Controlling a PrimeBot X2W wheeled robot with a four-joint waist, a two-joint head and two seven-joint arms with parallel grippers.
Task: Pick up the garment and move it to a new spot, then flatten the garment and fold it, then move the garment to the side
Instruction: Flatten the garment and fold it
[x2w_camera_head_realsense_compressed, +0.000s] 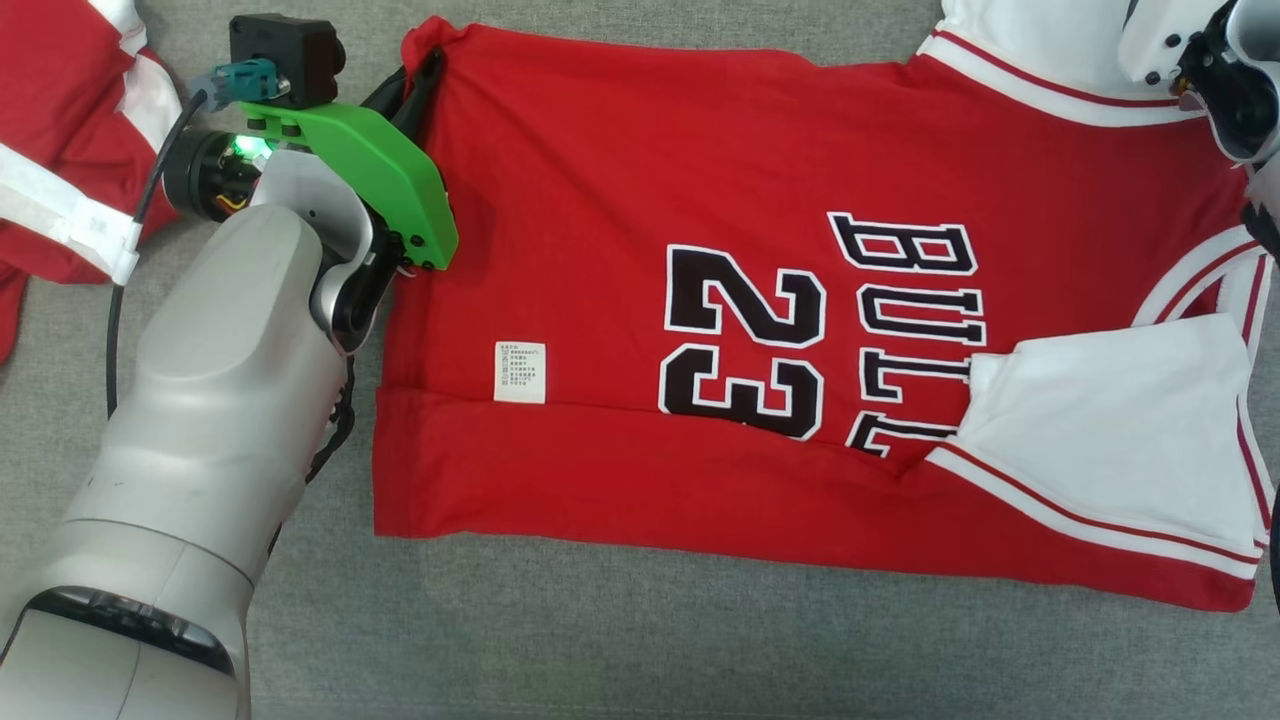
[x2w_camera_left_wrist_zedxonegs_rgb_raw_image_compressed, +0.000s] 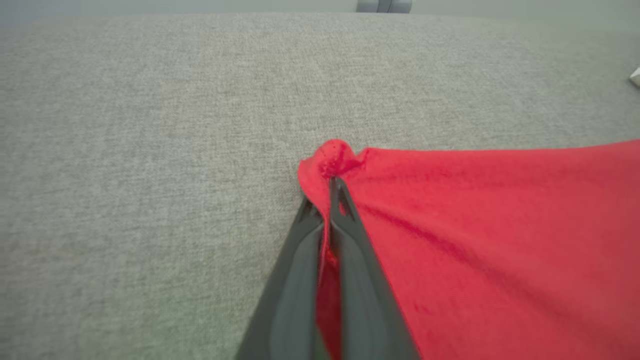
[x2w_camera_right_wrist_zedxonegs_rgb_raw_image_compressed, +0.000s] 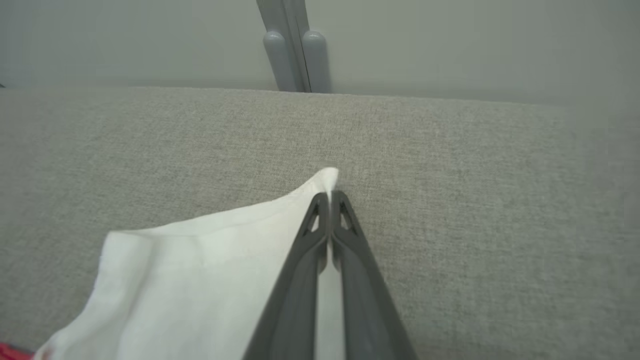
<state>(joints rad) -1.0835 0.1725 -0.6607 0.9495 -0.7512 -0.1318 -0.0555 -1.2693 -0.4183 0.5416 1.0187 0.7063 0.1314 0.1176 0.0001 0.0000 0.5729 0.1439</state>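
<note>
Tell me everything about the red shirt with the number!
The jersey is red knit, white-trimmed, with black 23 and lettering partly hidden under a white flap. It lies spread on the grey cloth surface, near edge folded over, white label showing. The left gripper pinches its red corner, the right gripper a white corner.

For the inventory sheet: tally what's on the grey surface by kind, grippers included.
Garments: 2, the red number 23 jersey and another red-and-white garment at the head view's upper left.
Grippers: 2, left gripper shut on the jersey's red corner, right gripper shut on its white corner.
Total: 4
</note>
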